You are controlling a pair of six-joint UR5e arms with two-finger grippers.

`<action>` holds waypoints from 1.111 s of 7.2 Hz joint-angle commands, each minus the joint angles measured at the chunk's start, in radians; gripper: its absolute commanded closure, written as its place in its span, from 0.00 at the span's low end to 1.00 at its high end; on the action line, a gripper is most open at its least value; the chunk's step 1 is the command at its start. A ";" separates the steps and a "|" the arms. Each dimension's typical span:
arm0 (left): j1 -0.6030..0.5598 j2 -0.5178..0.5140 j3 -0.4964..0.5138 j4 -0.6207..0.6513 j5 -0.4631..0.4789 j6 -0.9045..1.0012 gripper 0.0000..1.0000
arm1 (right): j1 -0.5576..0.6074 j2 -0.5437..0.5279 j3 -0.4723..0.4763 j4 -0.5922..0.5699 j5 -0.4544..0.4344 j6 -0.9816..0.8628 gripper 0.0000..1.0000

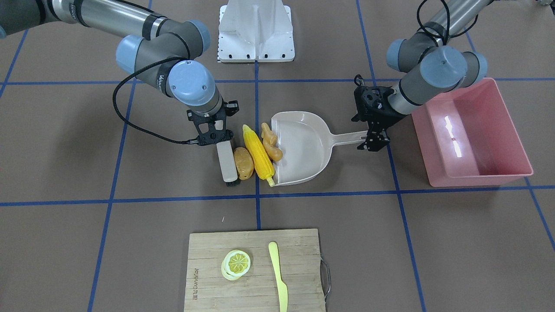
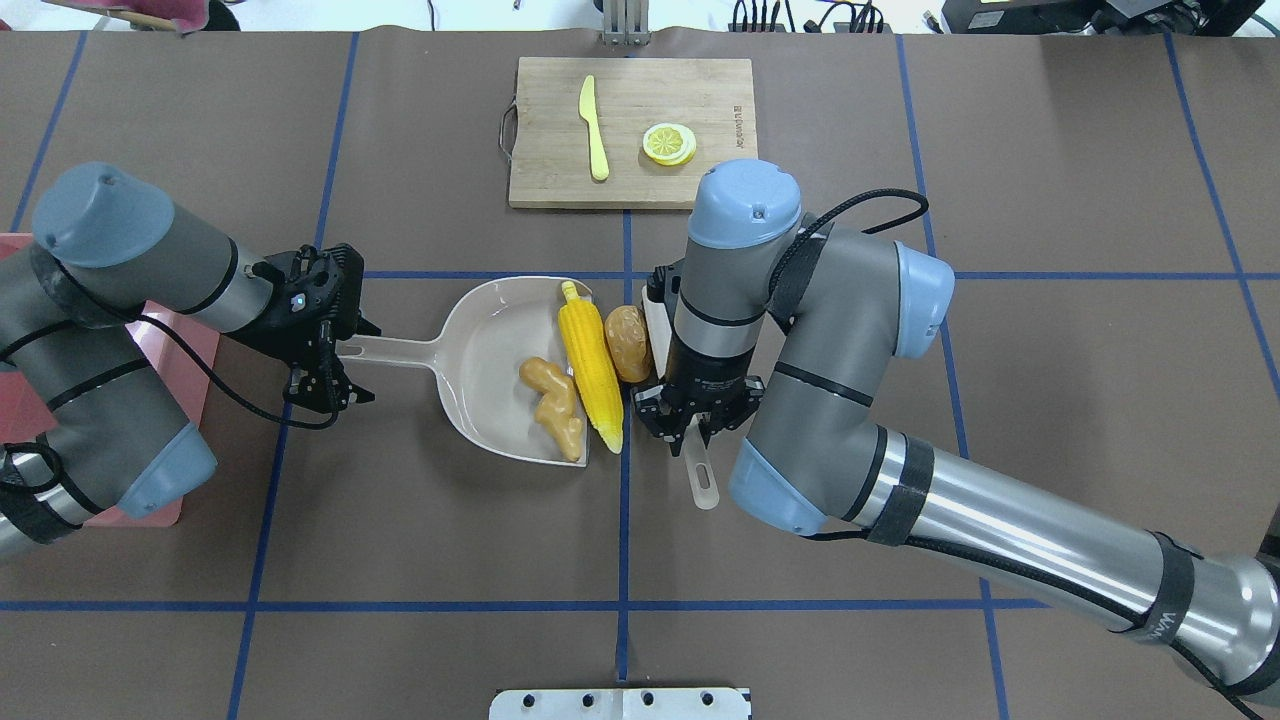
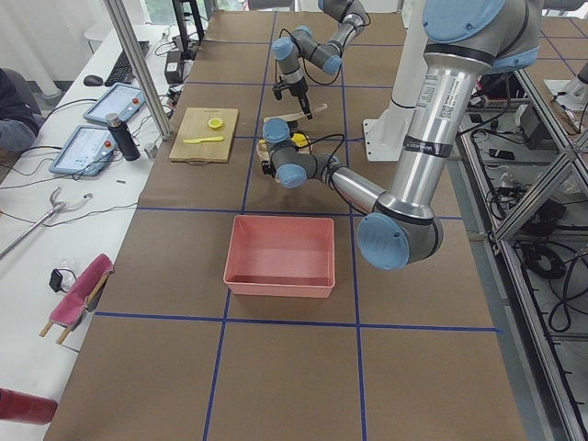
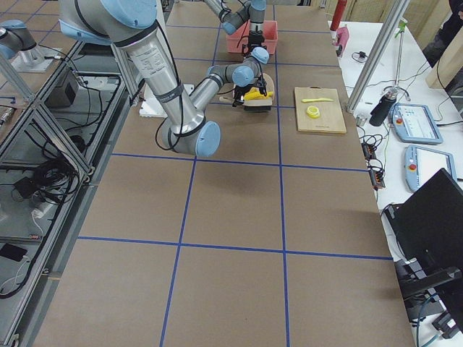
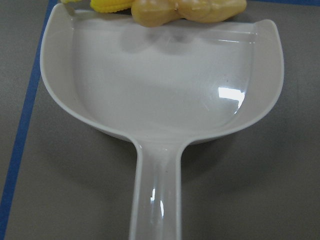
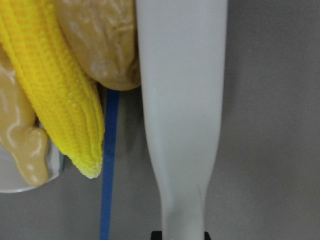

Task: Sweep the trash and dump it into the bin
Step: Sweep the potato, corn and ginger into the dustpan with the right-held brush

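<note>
A beige dustpan lies at mid-table, its mouth facing the trash. The tan ginger root sits just inside the mouth. The yellow corn cob lies along the lip. The brown-orange potato lies outside, between the corn and a beige brush. My right gripper is shut on the brush, which rests against the potato. My left gripper is closing on the dustpan handle. The pink bin stands beside the left arm and holds none of the trash.
A wooden cutting board with a lemon slice and a yellow-green knife lies on the operators' side. A white mount base stands at the robot's side. Blue tape lines cross the brown table.
</note>
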State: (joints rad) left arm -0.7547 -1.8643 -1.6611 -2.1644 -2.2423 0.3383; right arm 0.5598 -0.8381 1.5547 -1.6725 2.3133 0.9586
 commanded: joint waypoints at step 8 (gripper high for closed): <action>0.000 0.000 -0.002 0.000 0.001 0.010 1.00 | -0.017 0.086 -0.097 0.396 0.014 0.247 1.00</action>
State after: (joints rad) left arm -0.7547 -1.8638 -1.6635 -2.1645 -2.2412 0.3465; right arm 0.5323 -0.7526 1.4559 -1.3039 2.3270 1.1888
